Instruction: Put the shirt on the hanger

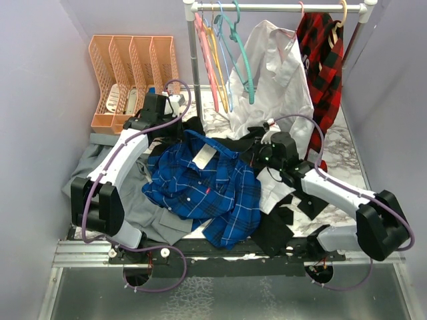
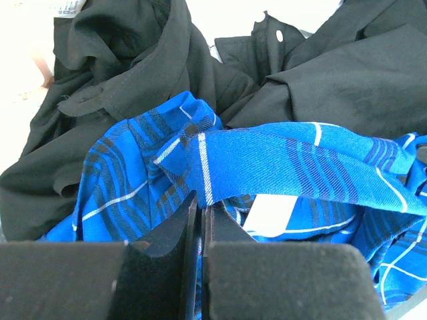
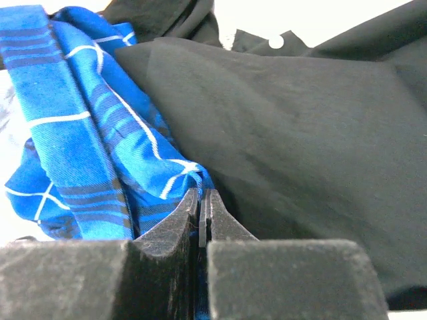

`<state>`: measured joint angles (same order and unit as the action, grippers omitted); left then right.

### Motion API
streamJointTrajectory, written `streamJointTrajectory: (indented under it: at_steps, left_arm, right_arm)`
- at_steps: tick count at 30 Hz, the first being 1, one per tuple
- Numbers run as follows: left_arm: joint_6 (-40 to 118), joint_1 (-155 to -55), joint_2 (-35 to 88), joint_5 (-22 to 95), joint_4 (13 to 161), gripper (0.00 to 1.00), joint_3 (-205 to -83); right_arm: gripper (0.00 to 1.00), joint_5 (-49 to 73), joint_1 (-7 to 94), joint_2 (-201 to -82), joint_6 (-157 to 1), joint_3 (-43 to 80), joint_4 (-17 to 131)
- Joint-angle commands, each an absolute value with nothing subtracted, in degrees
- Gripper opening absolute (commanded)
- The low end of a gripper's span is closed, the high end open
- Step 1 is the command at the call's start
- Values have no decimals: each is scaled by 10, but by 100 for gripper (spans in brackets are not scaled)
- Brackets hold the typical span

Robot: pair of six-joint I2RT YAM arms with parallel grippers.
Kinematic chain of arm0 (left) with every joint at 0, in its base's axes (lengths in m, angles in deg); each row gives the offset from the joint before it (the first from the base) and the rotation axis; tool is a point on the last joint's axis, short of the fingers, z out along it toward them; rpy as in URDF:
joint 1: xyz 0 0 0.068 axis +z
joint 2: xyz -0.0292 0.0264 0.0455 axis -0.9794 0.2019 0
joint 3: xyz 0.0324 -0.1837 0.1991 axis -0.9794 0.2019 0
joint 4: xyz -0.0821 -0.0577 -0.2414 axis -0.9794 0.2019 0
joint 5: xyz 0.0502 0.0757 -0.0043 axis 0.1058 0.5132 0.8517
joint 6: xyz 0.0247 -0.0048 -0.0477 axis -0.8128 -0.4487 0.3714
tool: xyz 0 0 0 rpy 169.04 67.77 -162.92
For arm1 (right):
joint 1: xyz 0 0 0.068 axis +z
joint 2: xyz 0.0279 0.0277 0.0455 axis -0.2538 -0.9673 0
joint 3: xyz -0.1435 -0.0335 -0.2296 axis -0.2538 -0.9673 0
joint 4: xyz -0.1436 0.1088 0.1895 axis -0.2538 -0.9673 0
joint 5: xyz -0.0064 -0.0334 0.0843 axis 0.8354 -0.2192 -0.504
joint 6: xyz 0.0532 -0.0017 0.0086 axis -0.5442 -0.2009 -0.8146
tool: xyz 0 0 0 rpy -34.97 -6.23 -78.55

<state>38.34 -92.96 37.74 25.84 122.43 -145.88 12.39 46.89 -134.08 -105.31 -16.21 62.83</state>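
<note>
Black jaws fill the bottom of both wrist views. The left jaws are pressed almost together and pinch a fold of the shirt right at their tips. The right jaws are squeezed tight too, with a blue edge of it caught between them. The shirt lies in a crumpled heap on the tabletop, between the two sets of jaws, on top of black clothes that spread out past the tips. The hanger hangs on the rail, far beyond both jaws, with nothing on it. So I think the job has only begun: the shirt is grabbed, but it must be lifted, spread and put on the hanger. The jaws hide how much cloth they hold. I cannot find the sleeves in the heap.
</note>
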Motion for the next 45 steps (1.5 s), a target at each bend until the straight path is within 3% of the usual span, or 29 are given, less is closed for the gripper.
streamJointTrajectory:
  at_steps: [1, 4, 9, 17, 20, 23, 31, 45]
  left_arm:
    - [410, -926, 389, 224, 1208, 0, -1474]
    - [417, -926, 398, 218, 1209, 0, -1481]
    - [418, -926, 411, 216, 1210, 0, -1490]
    - [407, -926, 417, 229, 1211, 0, -1490]
    - [403, -926, 415, 235, 1212, 0, -1503]
    - [400, -926, 412, 233, 1213, 0, -1506]
    - [386, -926, 403, 236, 1217, 0, -1504]
    - [352, -926, 378, 299, 1222, 0, -1504]
  right_arm:
    - [10, 37, 468, -1364, -1051, -112, 688]
    - [43, 21, 468, -1351, -1006, -66, 636]
    - [68, 38, 468, -1257, -942, -31, 565]
    - [69, 155, 468, -1231, -870, 100, 419]
    - [69, 106, 468, -1263, -853, 136, 398]
    - [69, 36, 473, -1291, -833, 117, 410]
    - [66, 149, 503, -1285, -803, -17, 539]
    - [66, 189, 504, -1215, -770, 177, 521]
